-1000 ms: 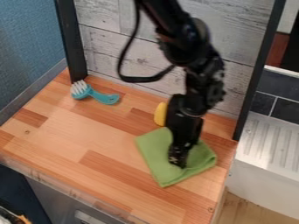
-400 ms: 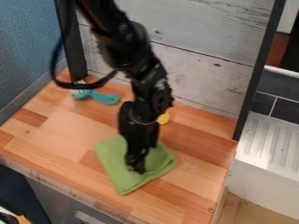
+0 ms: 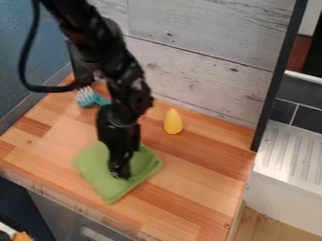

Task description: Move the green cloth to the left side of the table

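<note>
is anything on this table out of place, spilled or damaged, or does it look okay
Nothing stands out: no spill or damage is visible. The green cloth lies flat under the gripper, the yellow object stands near the back panel, and the teal brush lies toward the back left.

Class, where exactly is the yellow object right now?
In the camera view, the yellow object stands right of centre on the wooden table, near the grey plank wall, behind and to the right of the green cloth.
</note>
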